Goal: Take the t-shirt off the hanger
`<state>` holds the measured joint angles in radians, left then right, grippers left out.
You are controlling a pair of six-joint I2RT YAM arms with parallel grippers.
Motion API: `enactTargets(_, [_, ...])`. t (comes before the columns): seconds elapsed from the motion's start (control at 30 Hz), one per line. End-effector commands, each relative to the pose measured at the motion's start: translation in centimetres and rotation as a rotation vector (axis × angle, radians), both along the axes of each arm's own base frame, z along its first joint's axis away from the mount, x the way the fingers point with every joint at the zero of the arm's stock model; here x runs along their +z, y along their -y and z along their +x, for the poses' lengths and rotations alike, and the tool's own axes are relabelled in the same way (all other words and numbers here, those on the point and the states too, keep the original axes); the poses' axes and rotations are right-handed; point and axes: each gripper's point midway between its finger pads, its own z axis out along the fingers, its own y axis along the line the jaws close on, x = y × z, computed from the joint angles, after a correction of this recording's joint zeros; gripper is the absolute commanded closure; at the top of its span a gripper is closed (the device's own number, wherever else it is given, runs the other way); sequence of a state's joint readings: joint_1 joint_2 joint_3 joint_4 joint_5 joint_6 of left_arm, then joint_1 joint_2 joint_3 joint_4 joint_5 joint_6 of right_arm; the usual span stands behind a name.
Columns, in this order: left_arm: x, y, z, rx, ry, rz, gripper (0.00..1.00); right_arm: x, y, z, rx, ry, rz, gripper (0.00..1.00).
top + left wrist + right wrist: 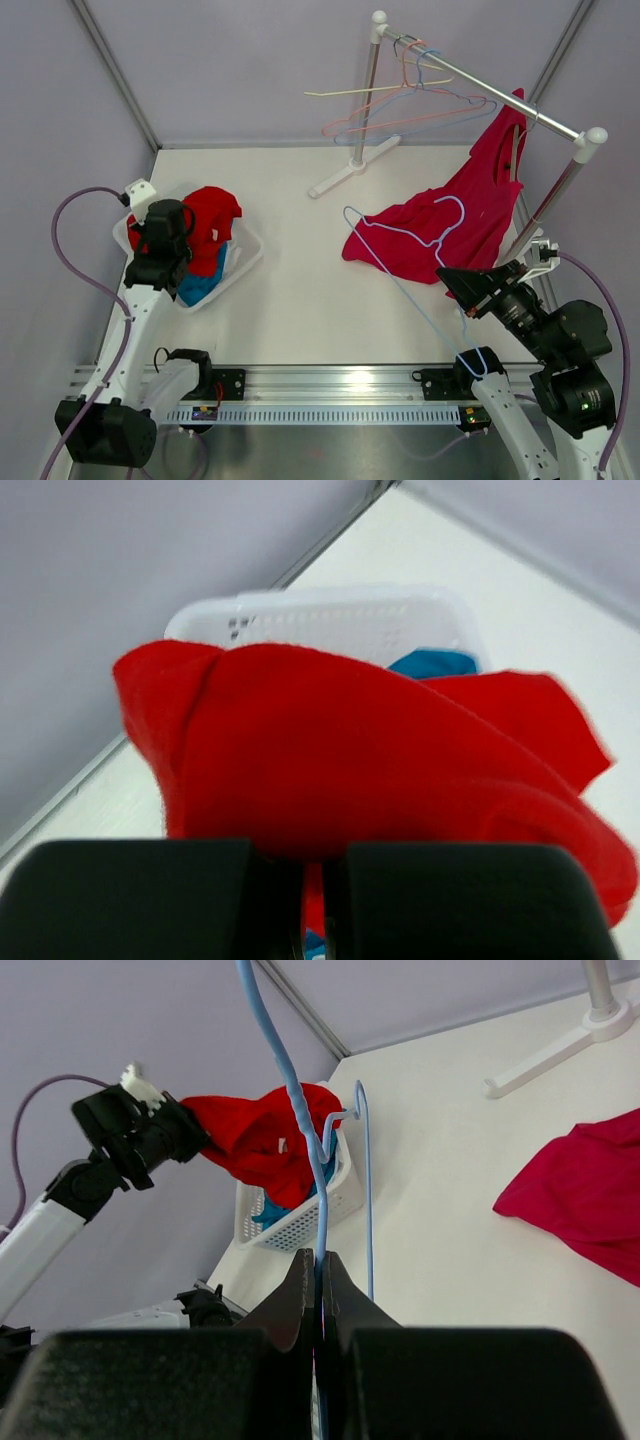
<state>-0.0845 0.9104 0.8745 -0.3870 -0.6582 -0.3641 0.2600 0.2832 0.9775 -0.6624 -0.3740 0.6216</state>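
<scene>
White bench (300,300), open across its middle. A crimson t-shirt (450,225) droops from the metal rack (480,77) at upper right, its soft folds pooled below. The lattice basket (252,260) at left holds red cloth (215,215) over blue fabric (195,285). The left fingers (200,890) are narrow, nipping the red. The right fingers (300,1300) pinch the thin blue wire hanger (300,1110).

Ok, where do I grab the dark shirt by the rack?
The shirt's left corner, from above-left: it lies loose on the table, while the top hangs on the rail and the hanger crosses the middle.
</scene>
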Motion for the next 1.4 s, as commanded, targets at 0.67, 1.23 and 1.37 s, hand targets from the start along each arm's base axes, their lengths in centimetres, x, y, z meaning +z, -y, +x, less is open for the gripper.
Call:
enactTargets(0.67, [-0.9,4.2,1.4,-0.207,0.036,-0.410,0.01,2.6,6.9,10.6,-0.523,0.001,-0.144,1.00])
enactTargets(1.23, [6.7,18.8,-8.8,-1.079,0.235,-0.491,0.01,8.3,10.0,20.9,-0.820,0.018,-0.361,1.00])
enactTargets(1.37, [6.9,22.1,-12.0,-1.285,0.222,-0.496,0.01,9.5,9.5,22.6,-0.836,0.042,-0.424,1.00])
